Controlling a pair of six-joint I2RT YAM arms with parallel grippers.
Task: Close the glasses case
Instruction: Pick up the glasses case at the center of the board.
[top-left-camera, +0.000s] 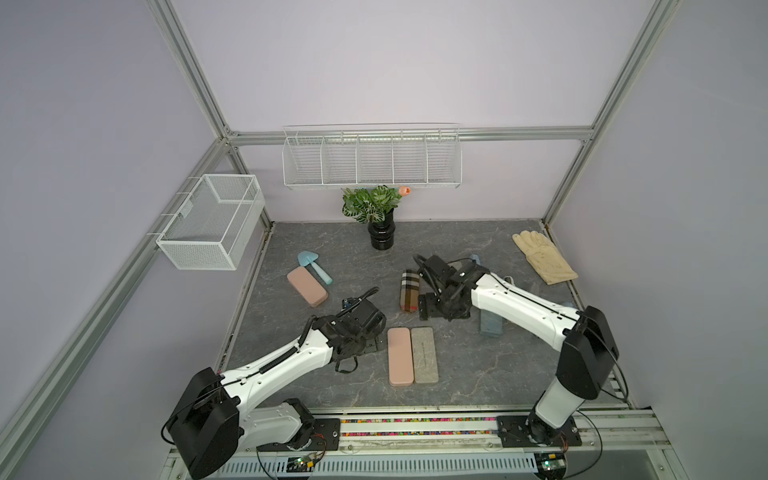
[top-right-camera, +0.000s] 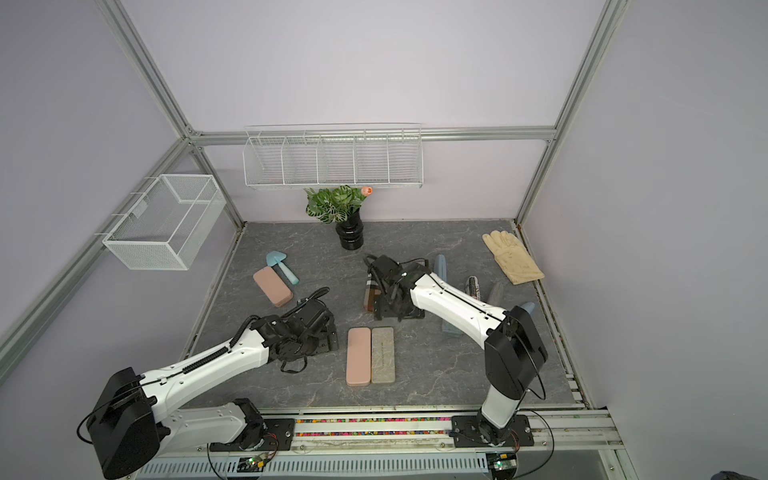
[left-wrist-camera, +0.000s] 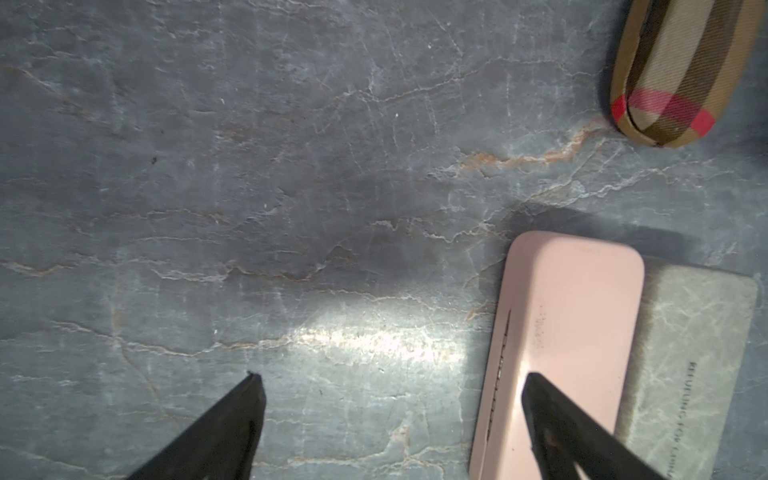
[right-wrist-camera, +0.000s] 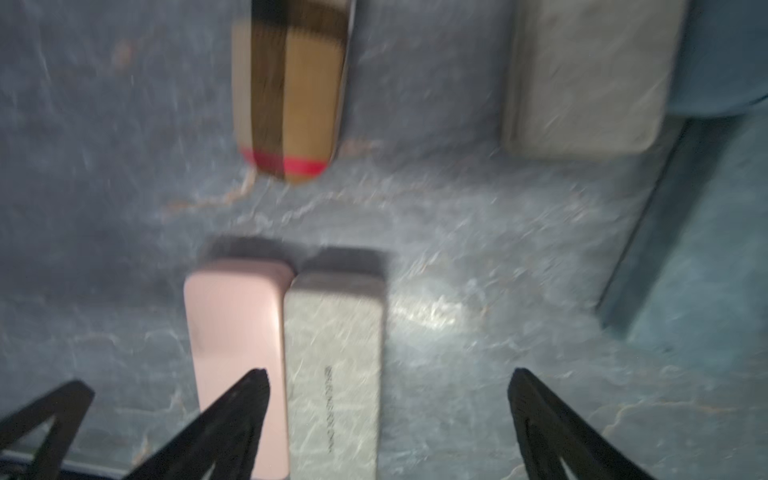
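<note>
In a top view, the plaid case (top-left-camera: 409, 296) lies at the middle of the desk (top-left-camera: 478, 374), and I take it for the task's thing. The right claw (top-left-camera: 438, 309) sits just right of it; whether they touch I cannot tell. A sideways pull-away could drag or spin the case, or spring its lid. A blue case (top-left-camera: 490, 326) lies under the right forearm, so a dip of that arm would knock it. The left claw (top-left-camera: 365, 336) hangs just left of the pink case (top-left-camera: 400, 356), which touches the grey case (top-left-camera: 424, 354). Bare desk lies near the front edge and between the plaid case and the far wall. The glove (top-left-camera: 542, 257) keeps to the far right edge.

In the left wrist view, the left claw is spread and holds nothing, with one finger over the pink case, so a straight drop would strike it. The plaid case's seam looks shut, though latching is unclear.

The right wrist view is blurred. The right claw is spread and empty with the grey case in view between its fingers.
</note>
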